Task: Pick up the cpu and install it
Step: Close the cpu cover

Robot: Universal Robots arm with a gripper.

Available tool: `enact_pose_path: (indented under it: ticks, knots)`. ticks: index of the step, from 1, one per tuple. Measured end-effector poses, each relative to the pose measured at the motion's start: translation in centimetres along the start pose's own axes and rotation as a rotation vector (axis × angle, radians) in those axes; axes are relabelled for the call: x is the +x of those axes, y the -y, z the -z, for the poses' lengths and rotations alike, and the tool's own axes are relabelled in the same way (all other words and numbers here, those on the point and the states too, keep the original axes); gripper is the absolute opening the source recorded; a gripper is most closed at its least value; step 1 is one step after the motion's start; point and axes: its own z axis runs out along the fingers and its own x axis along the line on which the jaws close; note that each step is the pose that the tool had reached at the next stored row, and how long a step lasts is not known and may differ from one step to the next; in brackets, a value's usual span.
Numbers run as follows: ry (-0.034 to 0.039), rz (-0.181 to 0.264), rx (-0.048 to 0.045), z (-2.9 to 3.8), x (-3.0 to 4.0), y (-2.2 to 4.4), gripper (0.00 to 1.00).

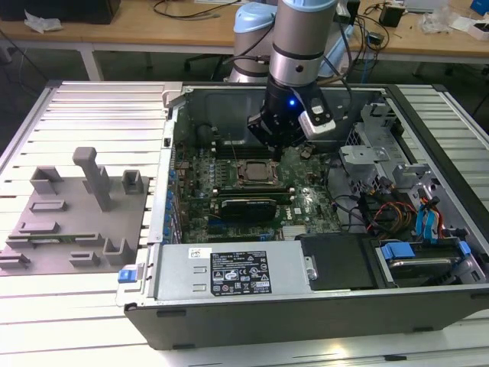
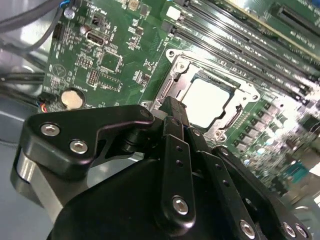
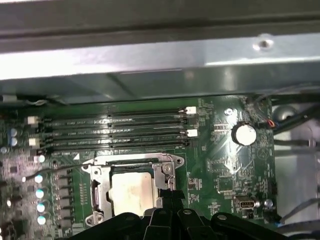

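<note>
Slatted metal tabletop [image 1: 84, 306] carries the open black computer case [image 1: 306, 313] nearest you. Mid-frame in the exterior view, your black gripper [image 1: 275, 147] hangs, jaws clenched on nothing. Just beyond its tips in the first wrist view, the small silvery square cpu [image 3: 131, 192] sits in its metal-framed socket [image 3: 98, 192].

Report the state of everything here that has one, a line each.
cpu: seated in the socket, metal top up.
socket: holds the cpu.
pincer: shut, holding nothing, tips at the socket's edge.
computer case: lying flat, side open.
</note>
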Motion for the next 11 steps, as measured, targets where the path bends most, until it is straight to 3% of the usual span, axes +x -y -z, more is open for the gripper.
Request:
enact_pose_path:
  ticks: [5,9,10,11]
  knots:
    - [0.0000,0.001,0.0017,0.00,0.00,0.02,0.11]
    - [0.0003,0.001,0.0020,-0.15,0.16,0.43,0.11]
    - [0.0007,0.001,0.0019,-0.19,0.30,0.47,0.11]
    - [0.0034,0.001,0.0021,-0.31,1.11,0.55,0.11]
